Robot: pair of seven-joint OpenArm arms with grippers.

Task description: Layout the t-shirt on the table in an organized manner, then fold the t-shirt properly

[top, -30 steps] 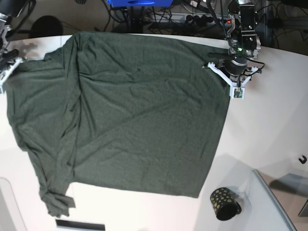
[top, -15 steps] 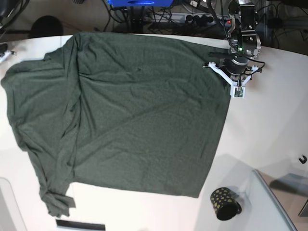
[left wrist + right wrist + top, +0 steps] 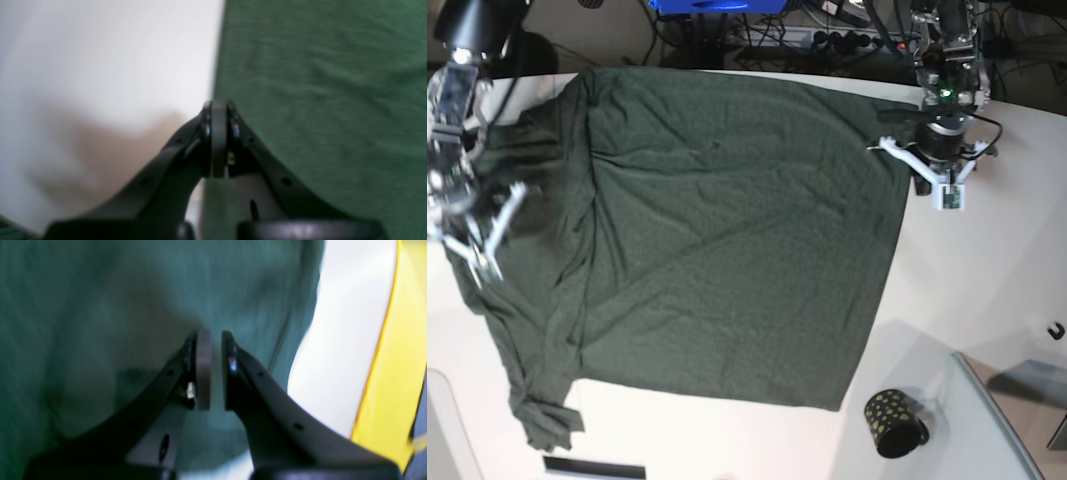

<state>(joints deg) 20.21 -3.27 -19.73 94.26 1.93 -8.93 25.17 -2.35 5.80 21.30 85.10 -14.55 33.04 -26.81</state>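
From the base view, we see the t-shirt (image 3: pixel 697 240) spread nearly flat across the white tabletop (image 3: pixel 987 280), one side rumpled, so laying out looks unfinished. Our left wrist view shows the left claw (image 3: pixel 218 133) pressed together, empty, at the shirt's straight edge. Our right wrist view shows the right claw (image 3: pixel 213 370) slightly parted above blurred fabric, pinching nothing.

Blurred with motion in the base view: right gripper (image 3: pixel 472 245) over the t-shirt (image 3: pixel 717 230) near the table's (image 3: pixel 987 270) left edge. Cup (image 3: pixel 894 422) dots plain to see.
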